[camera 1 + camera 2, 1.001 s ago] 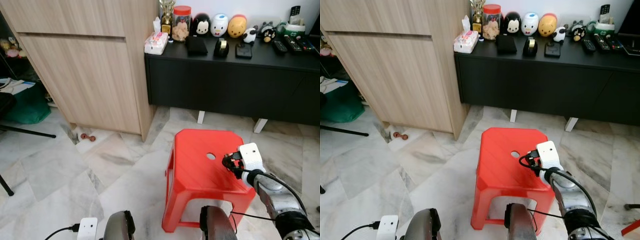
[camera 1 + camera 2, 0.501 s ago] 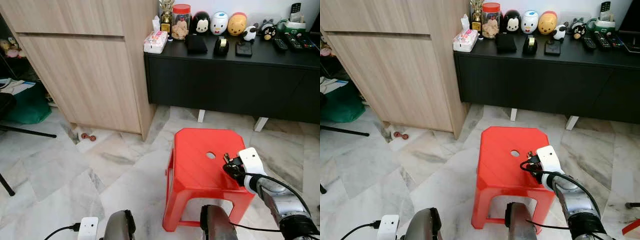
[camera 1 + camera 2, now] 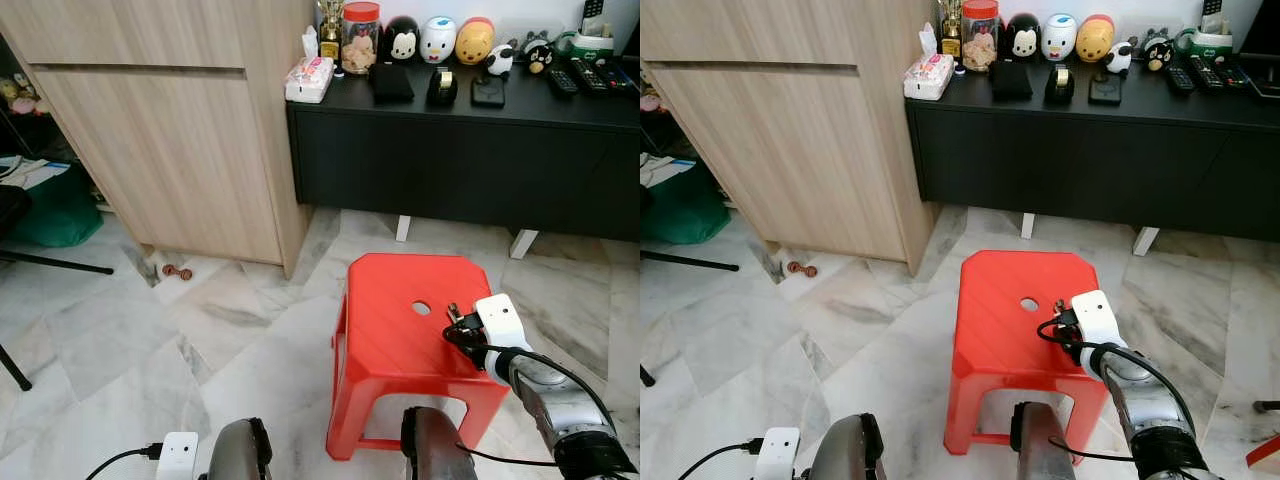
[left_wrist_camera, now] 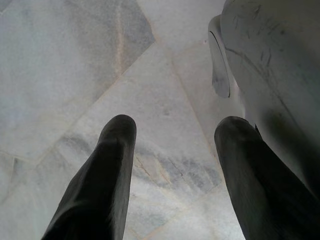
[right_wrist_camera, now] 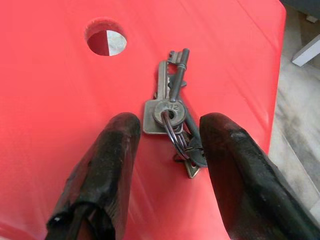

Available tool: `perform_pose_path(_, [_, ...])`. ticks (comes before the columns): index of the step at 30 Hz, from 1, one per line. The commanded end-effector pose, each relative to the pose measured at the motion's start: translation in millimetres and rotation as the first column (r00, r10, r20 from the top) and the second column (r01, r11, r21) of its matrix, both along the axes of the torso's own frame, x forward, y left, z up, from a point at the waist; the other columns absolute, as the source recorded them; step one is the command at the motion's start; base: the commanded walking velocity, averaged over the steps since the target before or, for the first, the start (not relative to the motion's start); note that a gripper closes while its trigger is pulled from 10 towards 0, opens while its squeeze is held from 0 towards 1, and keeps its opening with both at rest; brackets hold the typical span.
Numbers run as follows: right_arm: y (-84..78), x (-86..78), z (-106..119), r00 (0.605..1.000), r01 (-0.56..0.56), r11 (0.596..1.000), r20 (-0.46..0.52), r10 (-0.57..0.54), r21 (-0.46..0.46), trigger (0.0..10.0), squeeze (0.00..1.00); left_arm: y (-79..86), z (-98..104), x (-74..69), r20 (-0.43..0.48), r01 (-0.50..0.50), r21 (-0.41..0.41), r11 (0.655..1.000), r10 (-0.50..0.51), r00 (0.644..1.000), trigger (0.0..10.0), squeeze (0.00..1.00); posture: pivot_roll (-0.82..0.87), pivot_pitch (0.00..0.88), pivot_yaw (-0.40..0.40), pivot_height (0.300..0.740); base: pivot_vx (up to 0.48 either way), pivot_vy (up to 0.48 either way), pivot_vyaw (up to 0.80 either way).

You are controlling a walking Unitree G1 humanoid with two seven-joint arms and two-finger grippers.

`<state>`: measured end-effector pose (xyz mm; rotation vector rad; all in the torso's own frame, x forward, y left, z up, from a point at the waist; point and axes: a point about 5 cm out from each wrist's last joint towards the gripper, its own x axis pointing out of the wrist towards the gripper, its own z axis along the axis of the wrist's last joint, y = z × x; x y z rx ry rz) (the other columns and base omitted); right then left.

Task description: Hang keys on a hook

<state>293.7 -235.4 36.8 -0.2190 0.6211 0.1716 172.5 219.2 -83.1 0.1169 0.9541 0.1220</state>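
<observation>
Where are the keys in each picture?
Left eye view: the bunch of metal keys peeks out at the right gripper, right of the round hole in the red plastic stool.
Right eye view: same spot.
Right wrist view: between the open jaws.
Left wrist view: not in view.

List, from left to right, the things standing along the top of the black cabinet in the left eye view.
Tissue pack → trophy → red-lidded jar → black mouse figure → white duck figure → yellow bear figure → panda figure → remote controls.
</observation>
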Motion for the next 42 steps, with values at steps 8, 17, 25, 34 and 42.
perform_pose_path(8, [6.3, 4.6, 1, 1.0, 0.009, 1.0, 0.026, -0.009, 0.02, 10.0, 0.0, -16.7, -3, 0.7, -0.02, 0.063, -0.043, 0.997, -0.064, 0.998, 10.0, 0.0, -0.07, 0.079, 0.026, 0.548, 0.0, 0.0, 0.0])
perform_pose_path(17, [11.3, 5.3, 1, 0.999, -0.001, 1.0, 0.034, 0.0, 0.03, 1.3, 0.0, -16.6, -3, 0.9, -0.02, 0.066, -0.04, 0.997, -0.067, 0.998, 10.0, 0.0, -0.06, 0.081, 0.025, 0.548, 0.0, 0.0, 0.0])
perform_pose_path(25, [13.5, 4.5, 0, 0.999, -0.003, 0.999, 0.04, 0.002, 0.033, 0.1, 0.0, -16.1, -3, 0.5, -0.023, 0.075, -0.039, 0.996, -0.075, 0.997, 10.0, 0.0, -0.07, 0.077, 0.028, 0.548, 0.0, 0.0, 0.0])
perform_pose_path(34, [20.2, 6.3, 2, 0.995, -0.003, 0.999, 0.095, -0.001, 0.043, 0.0, 0.0, -16.2, -4, -0.7, -0.025, 0.078, -0.036, 0.996, -0.079, 0.997, 10.0, 0.0, -0.07, 0.054, 0.023, 0.548, 0.0, 0.0, 0.0])
perform_pose_path(42, [18.3, 9.4, 17, 0.943, 0.117, 0.991, 0.304, -0.132, 0.069, 0.0, 0.0, -16.7, -4, -2.2, -0.028, 0.081, -0.035, 0.996, -0.082, 0.996, 10.0, 0.0, -0.07, 0.037, 0.012, 0.548, 0.0, 0.0, 0.0])
